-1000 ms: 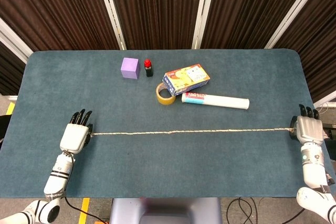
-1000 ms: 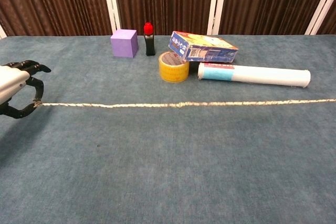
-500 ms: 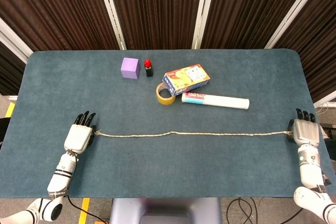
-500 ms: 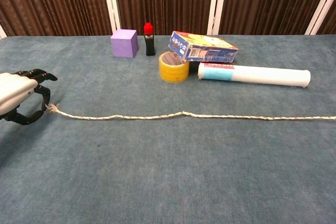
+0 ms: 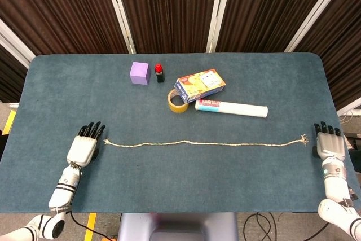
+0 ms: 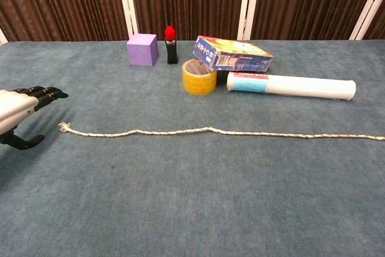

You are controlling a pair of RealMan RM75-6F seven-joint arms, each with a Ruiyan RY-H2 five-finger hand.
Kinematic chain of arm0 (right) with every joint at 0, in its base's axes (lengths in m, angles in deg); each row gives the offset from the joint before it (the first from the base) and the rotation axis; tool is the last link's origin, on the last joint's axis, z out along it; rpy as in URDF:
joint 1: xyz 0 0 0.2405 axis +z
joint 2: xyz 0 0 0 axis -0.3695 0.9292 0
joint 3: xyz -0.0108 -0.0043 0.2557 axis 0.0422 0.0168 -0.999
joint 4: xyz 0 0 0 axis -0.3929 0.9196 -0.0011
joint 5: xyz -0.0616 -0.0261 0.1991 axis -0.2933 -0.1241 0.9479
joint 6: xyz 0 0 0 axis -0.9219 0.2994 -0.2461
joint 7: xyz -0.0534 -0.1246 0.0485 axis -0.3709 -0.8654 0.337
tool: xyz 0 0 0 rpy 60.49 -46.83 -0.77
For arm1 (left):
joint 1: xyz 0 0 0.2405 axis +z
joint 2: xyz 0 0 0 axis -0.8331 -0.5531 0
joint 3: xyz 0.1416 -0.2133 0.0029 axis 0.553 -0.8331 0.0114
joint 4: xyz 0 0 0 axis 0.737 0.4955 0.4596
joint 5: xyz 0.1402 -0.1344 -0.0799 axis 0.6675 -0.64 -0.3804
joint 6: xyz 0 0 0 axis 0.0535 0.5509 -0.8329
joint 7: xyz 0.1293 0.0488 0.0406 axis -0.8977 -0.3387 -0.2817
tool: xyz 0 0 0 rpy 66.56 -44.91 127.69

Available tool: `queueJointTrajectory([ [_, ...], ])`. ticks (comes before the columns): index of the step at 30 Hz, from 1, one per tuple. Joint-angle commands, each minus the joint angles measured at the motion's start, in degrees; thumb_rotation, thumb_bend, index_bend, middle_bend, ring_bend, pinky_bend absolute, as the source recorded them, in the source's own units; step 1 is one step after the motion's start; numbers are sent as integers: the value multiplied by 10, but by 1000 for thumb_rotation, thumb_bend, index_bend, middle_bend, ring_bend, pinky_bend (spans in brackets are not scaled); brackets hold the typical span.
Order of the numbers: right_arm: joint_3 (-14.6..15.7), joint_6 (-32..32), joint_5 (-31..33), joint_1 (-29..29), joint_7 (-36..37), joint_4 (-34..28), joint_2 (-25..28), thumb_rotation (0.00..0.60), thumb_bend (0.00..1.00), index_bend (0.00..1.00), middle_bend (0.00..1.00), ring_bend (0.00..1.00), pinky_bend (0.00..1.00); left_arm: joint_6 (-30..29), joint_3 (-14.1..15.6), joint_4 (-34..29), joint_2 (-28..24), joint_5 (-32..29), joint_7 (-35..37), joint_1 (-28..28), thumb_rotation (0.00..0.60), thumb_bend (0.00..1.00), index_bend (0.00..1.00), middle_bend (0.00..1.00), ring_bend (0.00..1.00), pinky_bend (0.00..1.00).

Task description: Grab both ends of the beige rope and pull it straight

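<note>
The beige rope (image 5: 203,143) lies nearly straight across the table (image 5: 169,184) in front of the tape roll (image 5: 177,101) and tube (image 5: 231,108), with the left hand (image 5: 83,149) and right hand (image 5: 329,145) just beyond its ends, fingers spread, holding nothing.

The rope (image 5: 204,143) lies across the near-middle of the surface (image 5: 271,88), running left to right, nearly straight. The left hand (image 5: 82,149) sits just beside the rope's left end, apart from it. The right hand (image 5: 329,146) sits just beside the rope's right end, at the surface's right edge, also apart. Farther back, the cube (image 5: 140,73) stands left of the small bottle (image 5: 159,73). Right of these lies the box (image 5: 200,85), with the tape roll (image 5: 177,101) touching its near-left side. The tube (image 5: 231,108) lies right of the roll, nearer than the box.
</note>
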Motion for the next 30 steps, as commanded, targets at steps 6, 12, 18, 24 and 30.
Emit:
queueJointTrajectory([
  [6,16,152,-100,-66,37,-189,114,600,393,0,0,0,0,-103,4,-134,-116,40,108,53,600,359,0,0,0,143],
  [12,76,336,-278,-167,91,-343,203,600,391,0,0,0,0,-238,33,-192,-187,106,174,125,600,357,0,0,0,135],
  [18,154,474,-415,-267,80,-360,194,600,391,0,0,0,0,-374,83,-175,-188,155,193,225,600,365,0,0,0,132],
  [24,145,510,-427,-290,124,-340,193,600,391,0,0,0,0,-376,89,-146,-204,155,214,245,600,378,0,0,0,129],
  [30,142,485,-420,-290,115,-343,201,600,391,0,0,0,0,-349,90,-152,-211,160,207,241,600,376,0,0,0,129],
])
